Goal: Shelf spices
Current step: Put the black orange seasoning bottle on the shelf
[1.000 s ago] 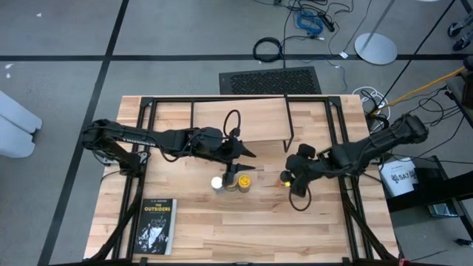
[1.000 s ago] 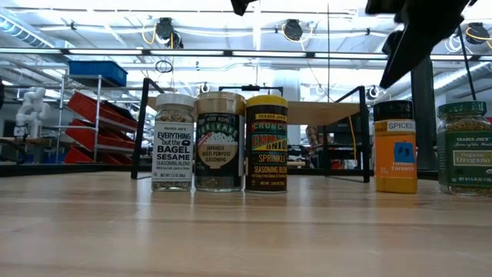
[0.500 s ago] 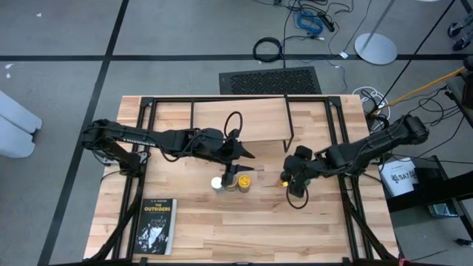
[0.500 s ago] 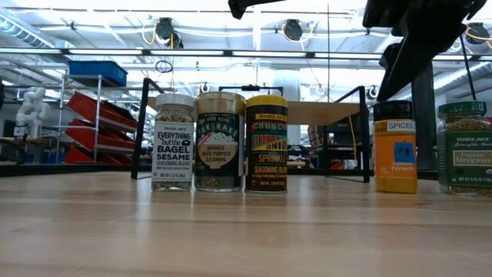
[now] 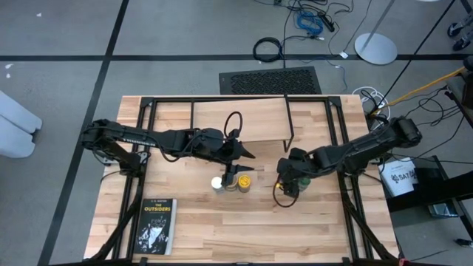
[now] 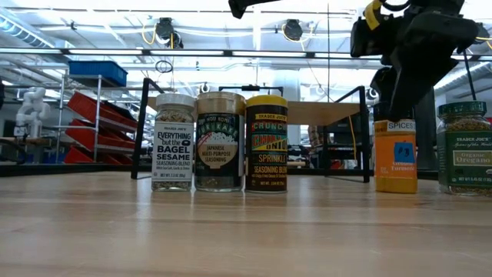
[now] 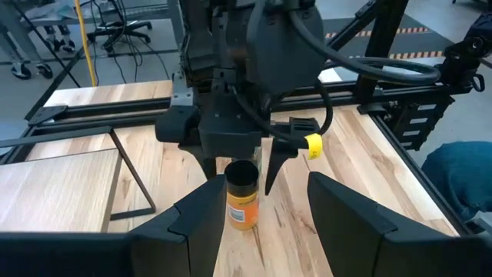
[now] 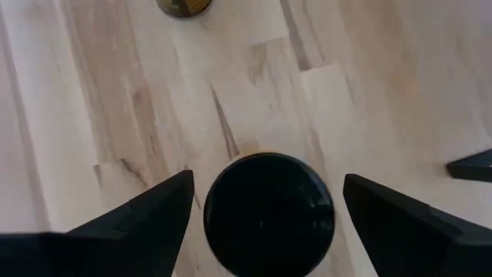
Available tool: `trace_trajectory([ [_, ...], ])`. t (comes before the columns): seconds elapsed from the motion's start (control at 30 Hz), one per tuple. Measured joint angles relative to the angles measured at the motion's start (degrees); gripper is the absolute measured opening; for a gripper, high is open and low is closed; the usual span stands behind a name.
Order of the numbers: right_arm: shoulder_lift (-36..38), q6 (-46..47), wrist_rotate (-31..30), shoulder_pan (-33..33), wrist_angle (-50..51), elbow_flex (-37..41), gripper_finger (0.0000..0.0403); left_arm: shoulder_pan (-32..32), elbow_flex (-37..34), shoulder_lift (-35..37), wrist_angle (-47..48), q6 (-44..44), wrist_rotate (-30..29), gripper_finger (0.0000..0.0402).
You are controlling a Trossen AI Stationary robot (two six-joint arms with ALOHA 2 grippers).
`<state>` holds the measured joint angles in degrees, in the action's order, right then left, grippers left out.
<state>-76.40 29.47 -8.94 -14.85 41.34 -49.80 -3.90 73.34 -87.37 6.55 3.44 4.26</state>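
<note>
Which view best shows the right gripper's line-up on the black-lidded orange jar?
Left wrist view: right gripper open astride the orange jar. Right wrist shows only the lid; low view, the jar side-on; high view hides it.

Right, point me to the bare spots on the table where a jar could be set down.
Bare wood lies right of the book, along the table edge in front of the three-jar cluster. The shelf plank is bare too. Crowded: the cluster under the left gripper, and the orange jar between the right gripper's open fingers.

Three spice jars [image 6: 219, 142] stand in a row mid-table; the book [image 5: 157, 226] lies nearer the front-left. The shelf [image 5: 240, 122] stands behind them.
</note>
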Motion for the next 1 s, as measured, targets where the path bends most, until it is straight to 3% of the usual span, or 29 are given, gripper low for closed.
trace_trajectory([
  [0.27, -0.04, -0.3, 1.96, 1.55, 0.5, 0.0, 0.0288, 0.0, 0.0, 0.0, 0.29, 0.02, 0.0, 0.0192],
  [0.63, 0.02, -1.95, 4.56, 3.7, -0.04, -0.18, 0.0192, 0.0, 0.0, 0.0, 2.75, -0.09, -0.01, 0.0192],
  [1.0, -0.02, -5.3, 4.64, 4.44, 0.92, -7.4, 0.0205, -0.07, -0.02, 1.81, 3.47, -3.02, -0.01, 0.0192],
])
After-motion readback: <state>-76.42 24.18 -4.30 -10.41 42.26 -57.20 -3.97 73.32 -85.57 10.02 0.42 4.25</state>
